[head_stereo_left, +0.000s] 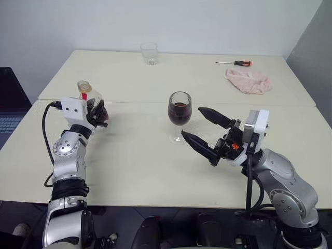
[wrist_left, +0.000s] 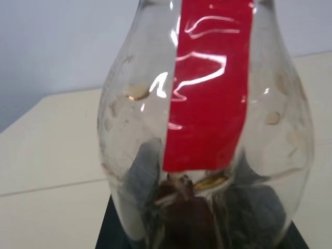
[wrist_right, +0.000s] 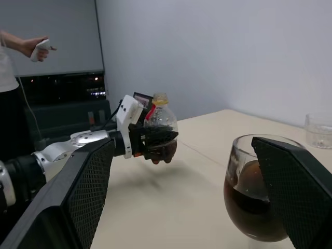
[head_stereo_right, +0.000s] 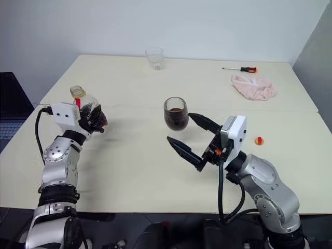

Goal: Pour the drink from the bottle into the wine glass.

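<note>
Holding the small squat clear plastic bottle [head_stereo_left: 89, 96] upright and nearly drained, the left gripper [head_stereo_left: 98, 115] is clamping its body above the table's left side. Dark cola is filling the clear stemmed wine glass [head_stereo_left: 179, 110] halfway; the right gripper [head_stereo_left: 203, 129] is standing spread beside it. Pouring looks done.

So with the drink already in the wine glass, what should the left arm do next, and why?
Probably lower the bottle onto the table and let go. The wine glass already holds the dark drink, the bottle looks almost empty, and the left gripper holds it upright above the tabletop, well clear of the glass.
</note>
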